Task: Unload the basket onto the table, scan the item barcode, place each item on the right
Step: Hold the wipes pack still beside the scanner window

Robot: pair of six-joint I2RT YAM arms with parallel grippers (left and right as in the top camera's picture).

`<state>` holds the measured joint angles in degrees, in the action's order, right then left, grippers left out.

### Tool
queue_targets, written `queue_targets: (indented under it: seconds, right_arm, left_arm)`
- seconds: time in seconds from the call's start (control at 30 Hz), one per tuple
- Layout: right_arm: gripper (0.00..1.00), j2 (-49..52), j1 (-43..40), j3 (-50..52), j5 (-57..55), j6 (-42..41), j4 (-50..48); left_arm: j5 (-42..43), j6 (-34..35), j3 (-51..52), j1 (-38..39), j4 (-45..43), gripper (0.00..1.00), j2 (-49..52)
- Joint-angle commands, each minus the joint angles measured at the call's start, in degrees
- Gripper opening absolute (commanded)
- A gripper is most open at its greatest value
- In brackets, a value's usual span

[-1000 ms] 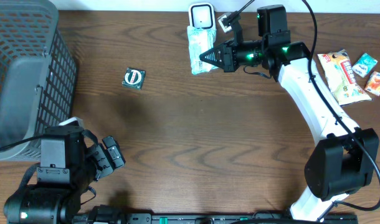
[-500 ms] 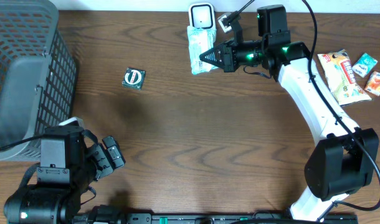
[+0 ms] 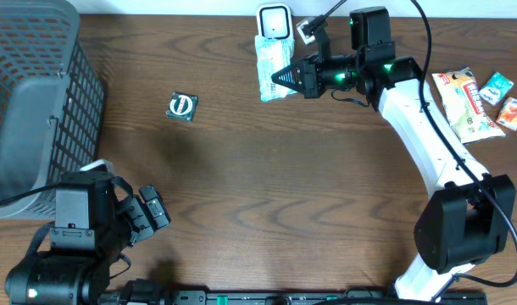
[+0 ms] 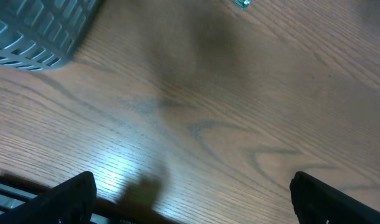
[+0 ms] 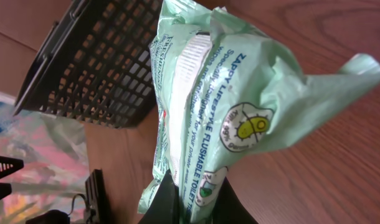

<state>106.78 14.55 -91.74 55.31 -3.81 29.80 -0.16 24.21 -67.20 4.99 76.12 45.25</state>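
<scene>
Right fingers pinched a green packet by the scanner; left fingers stood spread near the basket, its contents unclear.

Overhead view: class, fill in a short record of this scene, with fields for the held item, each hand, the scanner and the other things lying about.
held item: green wipes packet
right hand: shut on the green wipes packet, holding it just in front of the scanner
scanner: white, at the top of the view
left hand: open, holding nothing, low at the left
other things: mesh basket at far left; small square packet lying alone; snack packets at far right
</scene>
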Motion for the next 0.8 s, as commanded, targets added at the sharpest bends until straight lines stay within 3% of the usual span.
queue_targets:
  seconds: [0.0, 0.77]
  right_arm:
    - [0.01, -0.33, 1.01, 0.11, -1.77, 1.16, 0.87]
    - [0.01, -0.33, 2.86, 0.11, -4.87, 1.36, 1.31]
  left_arm:
    - [-0.33, 0.33, -0.04, 0.13, 0.15, 0.98, 0.02]
    - [-0.33, 0.33, -0.04, 0.13, 0.15, 0.98, 0.02]
